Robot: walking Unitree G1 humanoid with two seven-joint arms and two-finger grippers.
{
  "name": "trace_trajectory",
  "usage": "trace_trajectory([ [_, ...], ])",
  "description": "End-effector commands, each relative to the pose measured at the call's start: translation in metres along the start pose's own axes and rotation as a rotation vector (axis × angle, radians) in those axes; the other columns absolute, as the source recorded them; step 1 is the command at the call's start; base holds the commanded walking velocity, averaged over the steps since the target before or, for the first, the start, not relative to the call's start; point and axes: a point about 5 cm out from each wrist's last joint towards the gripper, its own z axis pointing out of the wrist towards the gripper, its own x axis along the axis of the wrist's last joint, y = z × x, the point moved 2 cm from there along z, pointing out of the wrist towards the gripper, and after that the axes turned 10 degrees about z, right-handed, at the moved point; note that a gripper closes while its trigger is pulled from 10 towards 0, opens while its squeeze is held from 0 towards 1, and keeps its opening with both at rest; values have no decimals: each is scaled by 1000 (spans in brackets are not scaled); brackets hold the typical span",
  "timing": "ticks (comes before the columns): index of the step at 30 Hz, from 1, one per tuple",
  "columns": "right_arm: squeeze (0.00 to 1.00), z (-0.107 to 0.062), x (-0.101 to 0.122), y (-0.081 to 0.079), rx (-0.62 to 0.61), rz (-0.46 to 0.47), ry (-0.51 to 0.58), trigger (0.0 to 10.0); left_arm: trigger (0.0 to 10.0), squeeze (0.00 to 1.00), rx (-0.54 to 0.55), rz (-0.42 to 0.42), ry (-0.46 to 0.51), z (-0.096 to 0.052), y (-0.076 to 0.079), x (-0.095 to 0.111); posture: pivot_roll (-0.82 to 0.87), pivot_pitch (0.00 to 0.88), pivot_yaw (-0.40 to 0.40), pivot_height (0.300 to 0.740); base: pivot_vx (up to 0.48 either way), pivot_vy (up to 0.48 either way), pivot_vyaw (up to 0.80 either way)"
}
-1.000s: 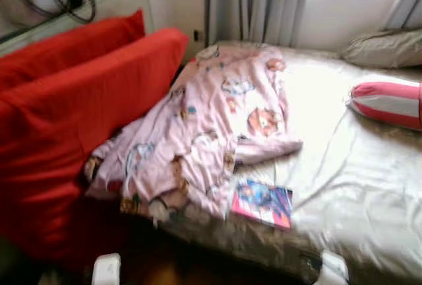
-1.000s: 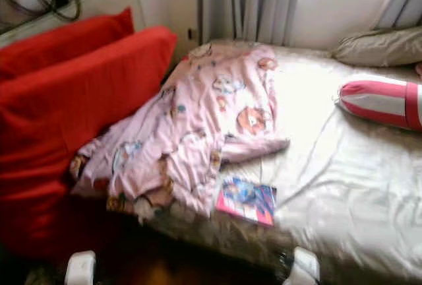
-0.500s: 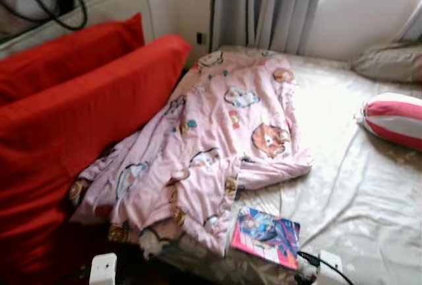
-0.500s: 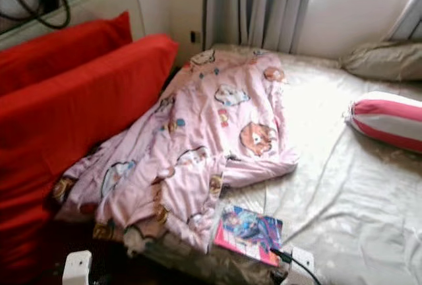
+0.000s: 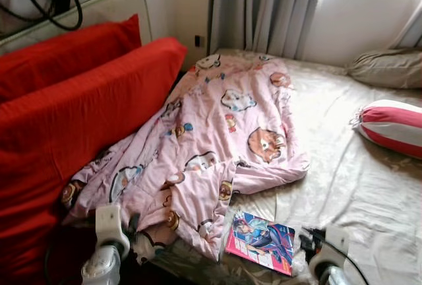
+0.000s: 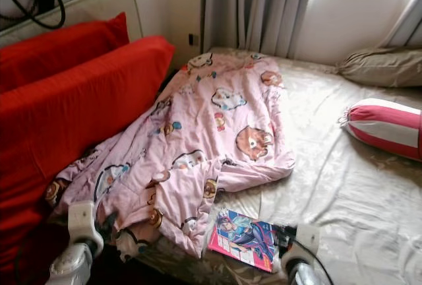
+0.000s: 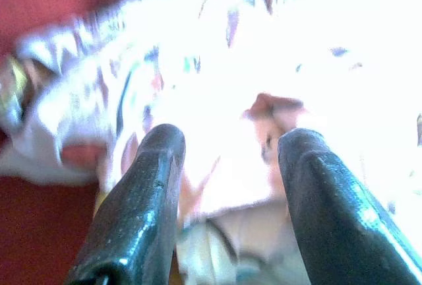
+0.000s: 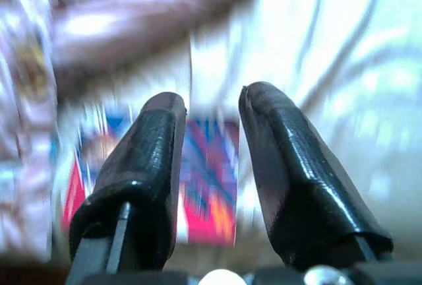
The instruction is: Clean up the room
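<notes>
Crumpled pink cartoon-print blanket (image 5: 217, 133) w/ glossy book (image 5: 261, 241) beside

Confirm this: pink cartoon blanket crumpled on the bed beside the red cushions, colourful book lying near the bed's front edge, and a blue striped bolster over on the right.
One thing is off: the bolster is red and white striped, not blue, as the left eye view shows. The rest stands: the pink cartoon blanket lies crumpled on the bed beside the red cushions, and the colourful book lies near the front edge.

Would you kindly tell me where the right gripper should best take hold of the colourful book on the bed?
Probably by the book's near edge, from the foot of the bed. It lies flat on the sheet, so the right gripper's open fingers must pinch across that edge.
</notes>
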Motion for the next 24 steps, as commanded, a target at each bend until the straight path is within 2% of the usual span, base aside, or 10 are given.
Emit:
trace_trajectory([
  [1,0,0,3,-3,23,-17,20,10000,10000,0,-18,18,-5,-7,4,-8,63,0,-43,740,0,0,0],
  [2,0,0,10,-8,65,-40,68,10000,10000,0,-22,31,74,-7,5,4,54,0,-41,740,0,0,0],
  [5,0,1,24,-13,102,-38,154,10000,10000,0,-38,42,169,-9,7,20,47,0,-34,740,0,0,0],
  [7,0,0,28,-17,124,-45,177,10000,10000,0,-43,38,191,-11,9,24,45,3,-35,740,0,0,0],
  [11,0,0,30,-27,169,-57,206,10000,10000,0,-60,31,216,-14,13,29,38,19,-41,740,0,0,0],
  [12,0,1,33,-34,194,-72,220,10000,10000,0,-103,41,233,-16,22,31,40,24,-48,740,0,0,0],
  [14,0,1,36,-39,212,-78,232,10000,10000,0,-120,42,243,-17,26,33,38,31,-50,740,0,0,0],
  [18,0,0,38,-39,214,-98,243,10000,10000,0,-107,28,249,-20,27,37,40,39,-53,740,0,0,0],
  [24,0,0,36,-33,150,-89,232,10000,10000,0,-76,19,238,-20,20,38,39,13,-60,740,0,0,0],
])
